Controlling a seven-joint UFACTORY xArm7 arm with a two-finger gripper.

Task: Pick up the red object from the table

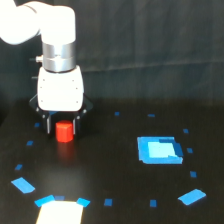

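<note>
Table (115,165) around the red object (64,132) seems flat, only tape marks (159,150).

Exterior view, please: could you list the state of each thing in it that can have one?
gripper: pointing straight down, fingers on both sides of the block; grip cannot be told.
red object: upright between the fingers, whether it is lifted is unclear.
table: black, dotted with blue tape marks.
blue square patch: lying flat, untouched.
white patch: flat at the near edge.

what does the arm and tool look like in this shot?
Glossy white rounded arm, then a silver metal cylindrical wrist section. Below sits a boxy white housing with rounded corners. The tool has short black fingers. No cables or markings visible.
</note>
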